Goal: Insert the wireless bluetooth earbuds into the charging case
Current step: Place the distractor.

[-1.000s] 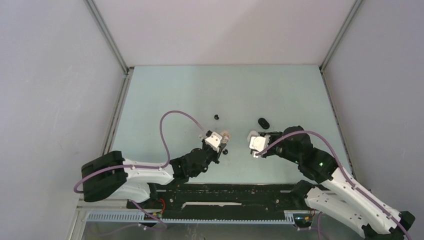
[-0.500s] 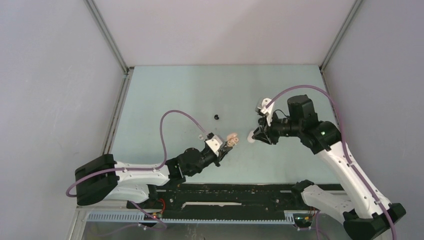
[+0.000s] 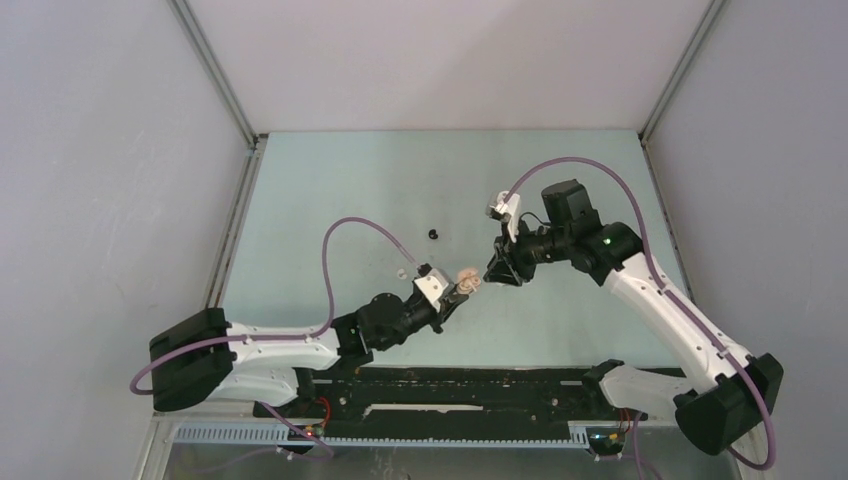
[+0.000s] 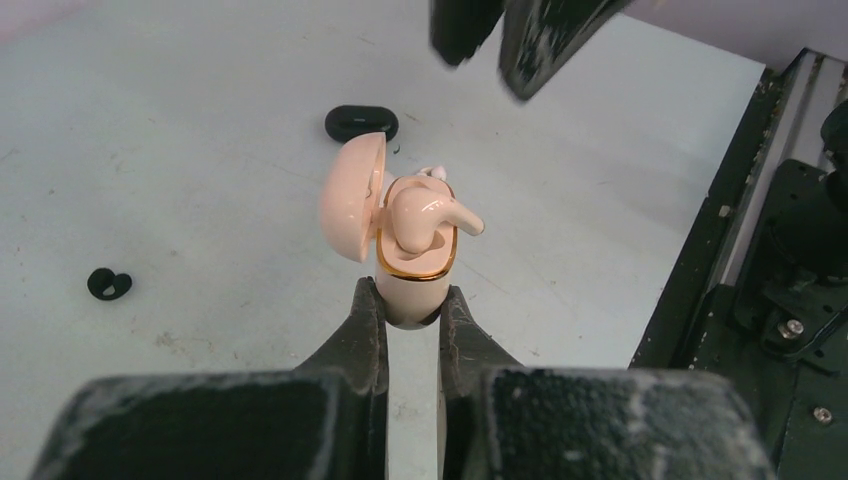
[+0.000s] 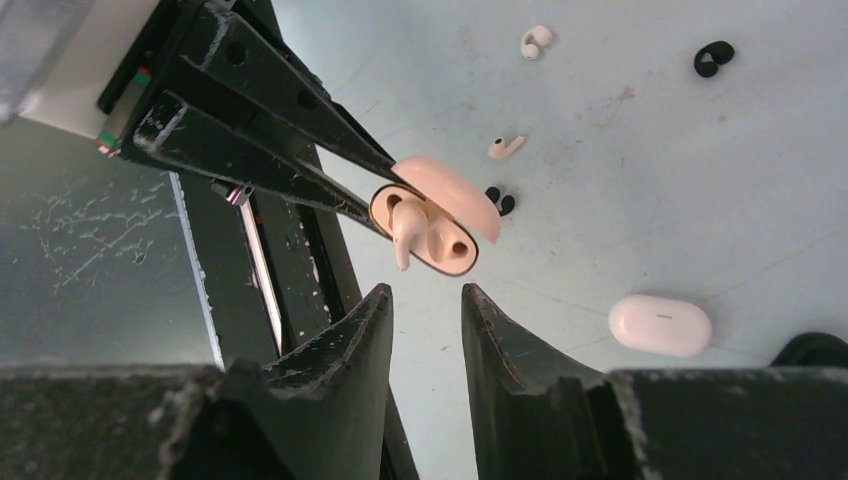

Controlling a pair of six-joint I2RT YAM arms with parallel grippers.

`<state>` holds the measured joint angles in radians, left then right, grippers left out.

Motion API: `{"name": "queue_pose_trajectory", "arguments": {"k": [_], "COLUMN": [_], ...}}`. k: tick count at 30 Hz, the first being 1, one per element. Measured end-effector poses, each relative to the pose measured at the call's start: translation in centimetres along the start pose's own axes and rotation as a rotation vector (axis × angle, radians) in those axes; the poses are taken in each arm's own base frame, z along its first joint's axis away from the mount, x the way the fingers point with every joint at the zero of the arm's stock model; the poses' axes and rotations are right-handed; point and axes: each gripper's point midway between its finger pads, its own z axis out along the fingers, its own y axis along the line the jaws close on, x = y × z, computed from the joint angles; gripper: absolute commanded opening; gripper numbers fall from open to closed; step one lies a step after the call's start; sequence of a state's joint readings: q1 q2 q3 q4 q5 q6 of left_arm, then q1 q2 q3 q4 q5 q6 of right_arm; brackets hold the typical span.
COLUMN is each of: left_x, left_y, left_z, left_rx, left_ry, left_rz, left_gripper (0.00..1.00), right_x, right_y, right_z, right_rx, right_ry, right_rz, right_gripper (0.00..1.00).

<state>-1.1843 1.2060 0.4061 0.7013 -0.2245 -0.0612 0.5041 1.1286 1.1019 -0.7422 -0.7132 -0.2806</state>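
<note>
Grip comes from the left jaws, which are closed tight on the lower half of the pink charging case and hold it up above the counter, so that its open mouth is offered to the other arm. The lid is folded to one side of these jaws and leaves the mouth free. One pink earbud sits in the case, just beyond the tips of the left jaws, but I judge it is only half seated: its round body is in the well, while its stem sticks out over the gold rim. The long axis of this earbud lies across the case, not along it, and in the right wrist view the stem points toward the right jaws. The right jaws are partly open with nothing between them, just in front of the case and not touching it, probably placed there to press the earbud into its well. The other well looks empty, and a second pink earbud lies on the counter, well beyond the right jaws.
</note>
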Motion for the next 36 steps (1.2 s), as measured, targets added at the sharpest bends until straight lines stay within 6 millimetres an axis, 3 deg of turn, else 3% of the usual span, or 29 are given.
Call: {"name": "queue_pose_trajectory", "arguments": {"k": [8,13,21,30,36], "left_x": [-2.4,-2.1,-2.4,-2.0,-2.0], "left_y": [-0.4,-0.4,-0.4,-0.3,-0.2], "left_z": [0.8,0.8,0.7,0.5,0.5], "left_rx": [0.003,0.002,0.002,-0.003,-0.006], "left_ry": [-0.032,-0.018,-0.023,-0.005,-0.006], "left_rz": [-0.018,-0.015,-0.023,-0.020,-0.020], "left_gripper": [0.00,0.00,0.00,0.00,0.00], "right_x": [0.2,0.0,0.0,0.1,0.1], "right_y": [1.1,2.1,1.5,0.9,0.5], "right_z": [1.8,2.2,2.8,3.7,3.4], "right_rx": [-0.068,-0.097,-0.045,0.027,0.045], "right_ry": [0.026,0.026,0.043,0.062,0.060], "right_rz": [-0.016,-0.043,-0.068,-0.094,-0.085], "right_gripper": [0.40,0.40,0.35,0.05,0.00]}}
